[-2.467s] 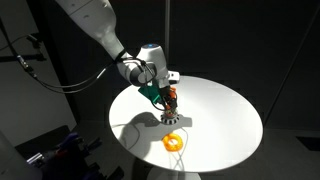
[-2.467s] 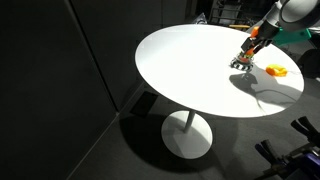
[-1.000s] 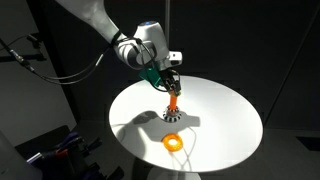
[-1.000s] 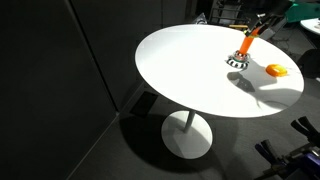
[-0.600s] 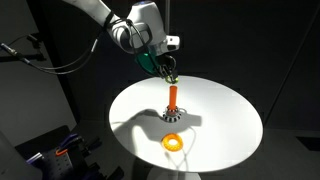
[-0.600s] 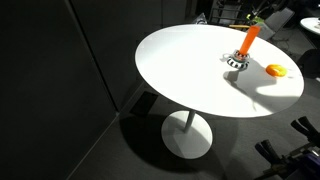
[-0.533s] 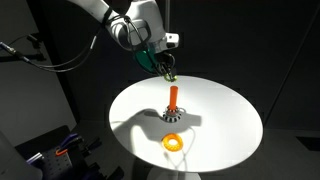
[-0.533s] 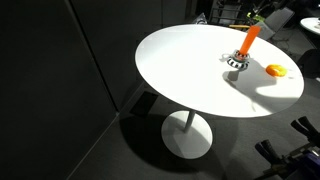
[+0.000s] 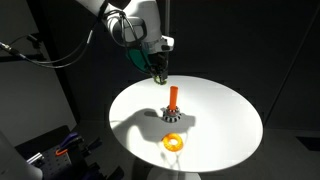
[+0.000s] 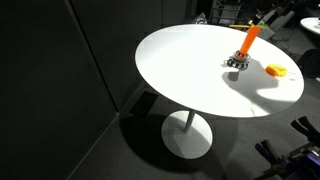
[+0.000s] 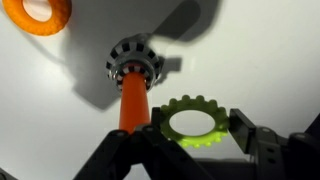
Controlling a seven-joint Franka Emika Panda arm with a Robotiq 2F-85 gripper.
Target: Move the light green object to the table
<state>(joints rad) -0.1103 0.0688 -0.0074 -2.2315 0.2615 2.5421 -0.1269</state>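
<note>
In the wrist view the light green object point(image 11: 198, 142) is a flat, toothed ring held between my gripper's point(image 11: 192, 138) two dark fingers. It hangs in the air, clear of the tip of an upright orange peg point(image 11: 132, 100). The peg stands in a grey toothed base point(image 11: 133, 60) on the white round table point(image 11: 250, 50). In an exterior view my gripper point(image 9: 158, 72) is high above the peg point(image 9: 174, 97) and the table point(image 9: 225, 115). The green piece shows as a small patch there.
An orange ring point(image 11: 37, 12) lies flat on the table near the peg base, and it shows in both exterior views point(image 9: 174, 142) point(image 10: 275, 70). The peg point(image 10: 250, 38) stands near the table's middle. Dark floor and walls surround the table point(image 10: 180, 60).
My gripper has risen from low at the peg base to well above the peg top, carrying the green ring off the peg. The orange ring has not moved.
</note>
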